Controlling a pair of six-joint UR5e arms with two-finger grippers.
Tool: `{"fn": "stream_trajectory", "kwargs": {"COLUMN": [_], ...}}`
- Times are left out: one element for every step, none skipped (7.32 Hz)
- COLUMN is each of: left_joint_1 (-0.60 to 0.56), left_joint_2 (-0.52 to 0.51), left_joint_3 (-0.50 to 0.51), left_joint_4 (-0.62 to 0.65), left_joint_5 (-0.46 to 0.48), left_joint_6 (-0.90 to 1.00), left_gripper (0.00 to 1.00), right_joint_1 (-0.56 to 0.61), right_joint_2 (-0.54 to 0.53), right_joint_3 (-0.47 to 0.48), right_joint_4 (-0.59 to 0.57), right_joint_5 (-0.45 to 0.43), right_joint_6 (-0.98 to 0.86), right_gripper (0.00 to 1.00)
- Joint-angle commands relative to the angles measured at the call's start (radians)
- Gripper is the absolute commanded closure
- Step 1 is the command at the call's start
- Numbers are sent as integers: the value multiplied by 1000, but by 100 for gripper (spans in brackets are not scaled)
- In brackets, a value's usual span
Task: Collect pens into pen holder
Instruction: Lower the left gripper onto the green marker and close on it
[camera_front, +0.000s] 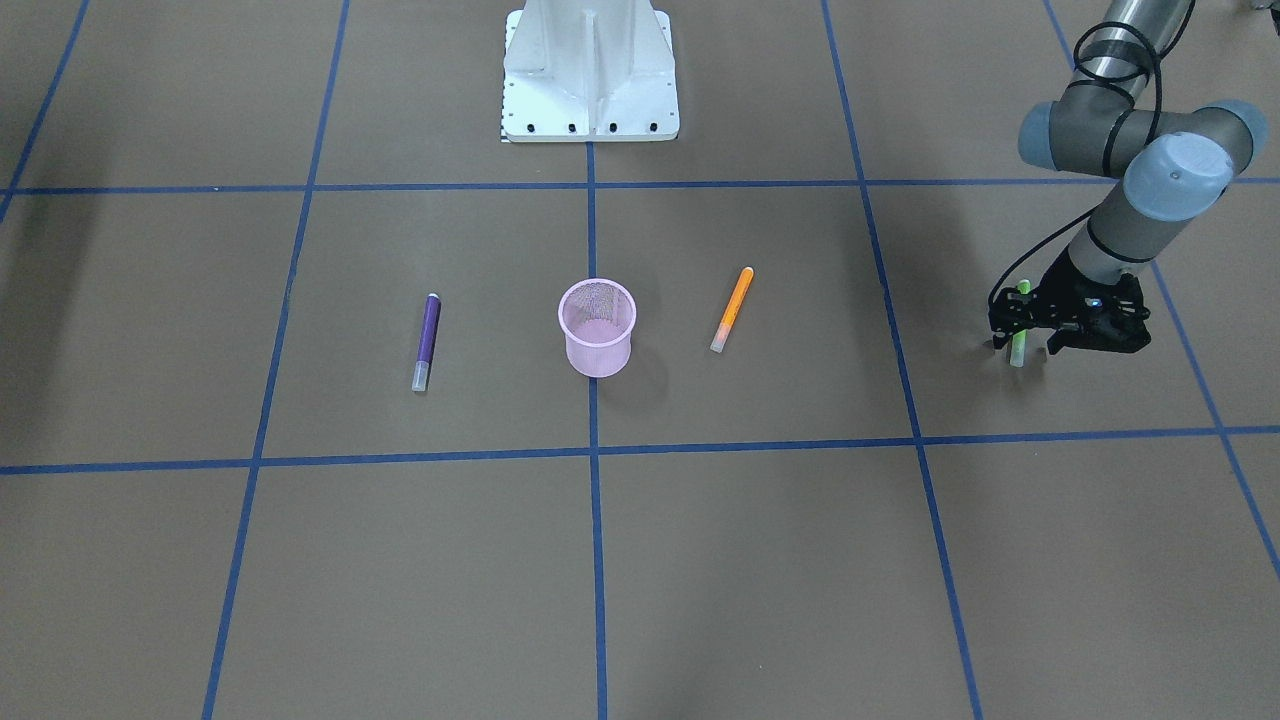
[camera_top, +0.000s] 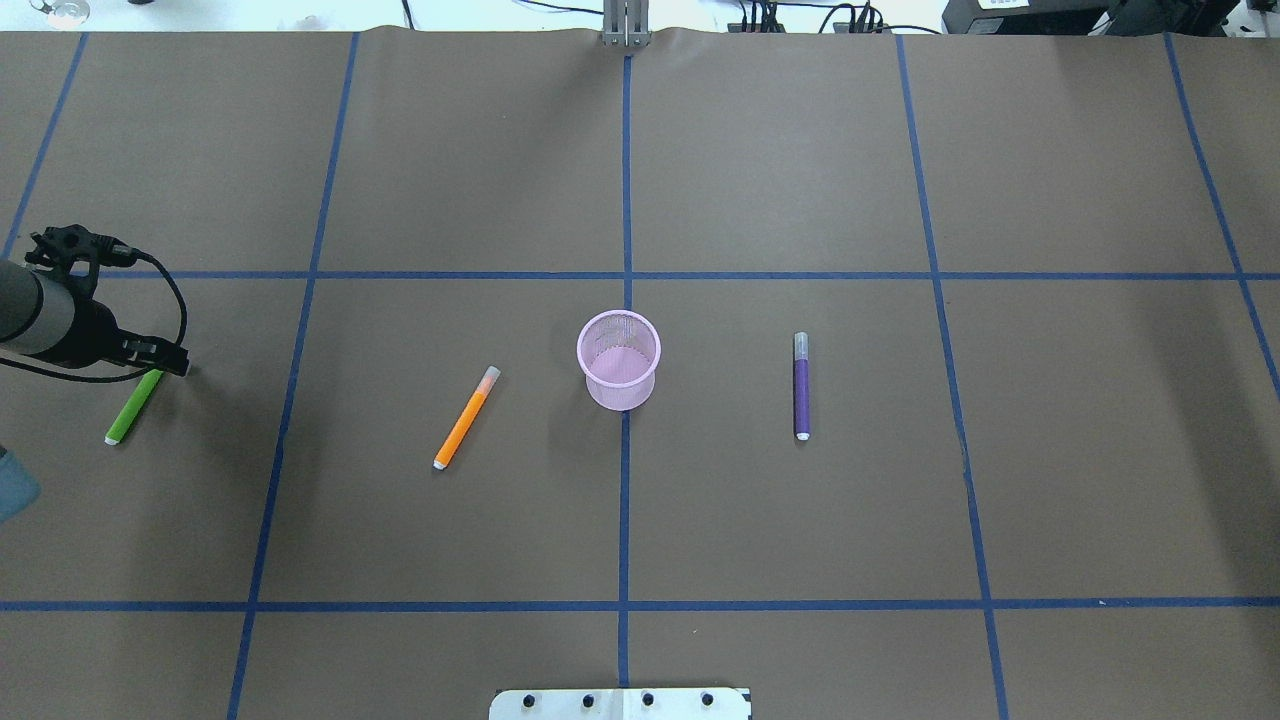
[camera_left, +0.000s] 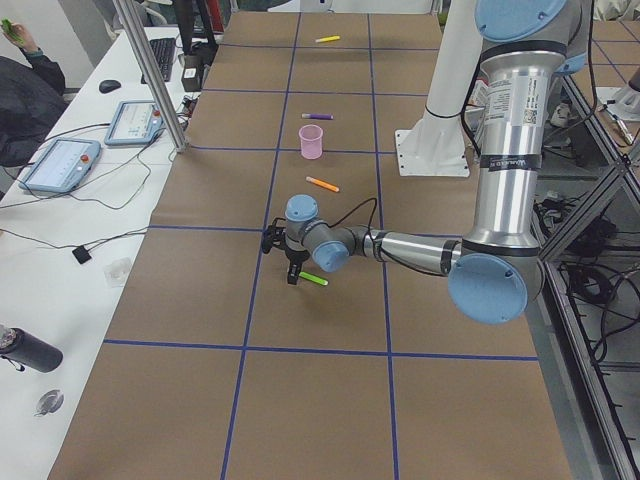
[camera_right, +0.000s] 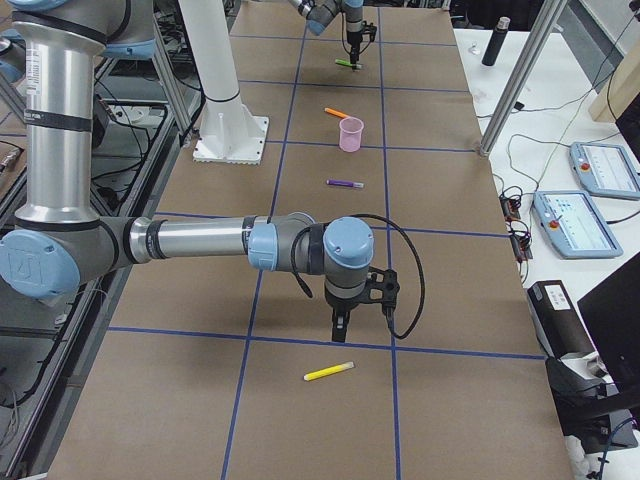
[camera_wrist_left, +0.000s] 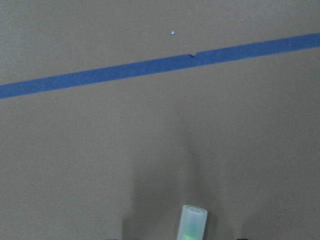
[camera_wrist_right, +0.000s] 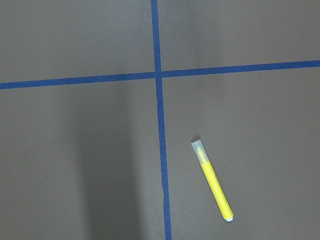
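The pink mesh pen holder (camera_front: 596, 330) stands upright at the table's middle. The purple pen (camera_front: 427, 341) lies on one side of it and the orange pen (camera_front: 733, 308) on the other, both flat on the table. The green pen (camera_front: 1019, 340) lies far out on the robot's left. My left gripper (camera_front: 1027, 347) is down at the table with its fingers apart on either side of this pen. Only the pen's pale cap (camera_wrist_left: 192, 222) shows in the left wrist view. My right gripper (camera_right: 340, 325) hangs above the table near a yellow pen (camera_right: 329, 371); it is fully open.
The yellow pen (camera_wrist_right: 212, 181) lies far out on the robot's right, beside a crossing of blue tape lines. The robot's white base (camera_front: 590, 75) stands at the table's edge, behind the holder. Tablets and cables lie on the side bench (camera_right: 590, 200).
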Motion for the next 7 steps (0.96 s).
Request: {"fn": "stream_trajectory", "kwargs": {"left_joint_1": [7, 8, 10, 10, 10, 8, 8], "left_joint_2": [2, 2, 3, 8, 8, 14, 23], "left_joint_3": [-1, -2, -10, -17, -22, -28, -47], "left_joint_4": [0, 0, 0, 0, 0, 2, 11], "left_joint_5": [0, 0, 0, 0, 0, -4, -20], "left_joint_6": [2, 2, 2, 4, 4, 4, 4], "left_gripper": [49, 62, 77, 89, 100, 100, 100], "right_joint_1": [0, 0, 0, 0, 0, 0, 0], "right_joint_2": [1, 1, 1, 1, 4, 4, 4], "right_joint_3": [-1, -1, -1, -1, -2, -4, -4], "right_joint_4": [0, 0, 0, 0, 0, 0, 0], "right_joint_5": [0, 0, 0, 0, 0, 0, 0], "right_joint_6": [0, 0, 0, 0, 0, 0, 0], "right_gripper": [0, 0, 0, 0, 0, 0, 0]}}
